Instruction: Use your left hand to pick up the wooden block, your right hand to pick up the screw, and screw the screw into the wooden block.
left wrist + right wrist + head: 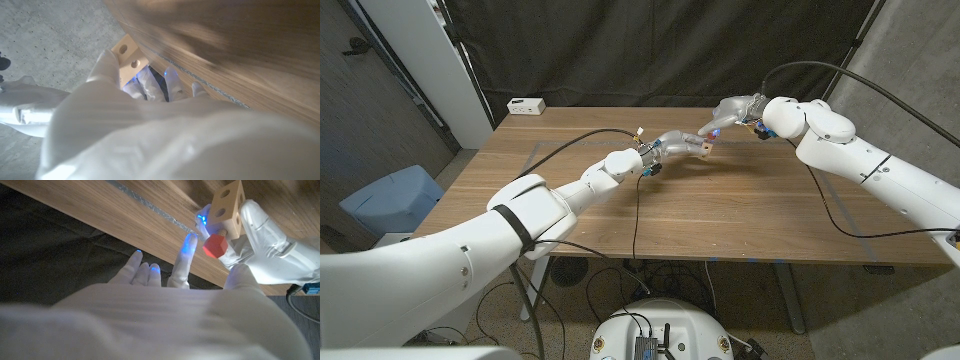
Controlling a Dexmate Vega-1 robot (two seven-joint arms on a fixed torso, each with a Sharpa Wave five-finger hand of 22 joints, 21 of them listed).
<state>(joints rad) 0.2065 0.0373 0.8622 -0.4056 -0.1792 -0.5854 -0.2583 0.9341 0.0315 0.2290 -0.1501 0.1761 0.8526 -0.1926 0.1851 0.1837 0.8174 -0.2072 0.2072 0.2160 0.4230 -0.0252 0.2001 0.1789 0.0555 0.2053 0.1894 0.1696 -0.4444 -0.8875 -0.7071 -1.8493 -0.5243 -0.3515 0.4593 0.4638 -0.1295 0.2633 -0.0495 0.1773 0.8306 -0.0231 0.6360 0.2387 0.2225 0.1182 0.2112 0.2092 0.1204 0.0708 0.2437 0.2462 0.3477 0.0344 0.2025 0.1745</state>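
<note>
My left hand gripping the pale drilled wooden block at frame centre, my right hand open beside the red-headed screw in it, above the brown wooden table.

A wooden table carries a small white box at its far left corner
</note>
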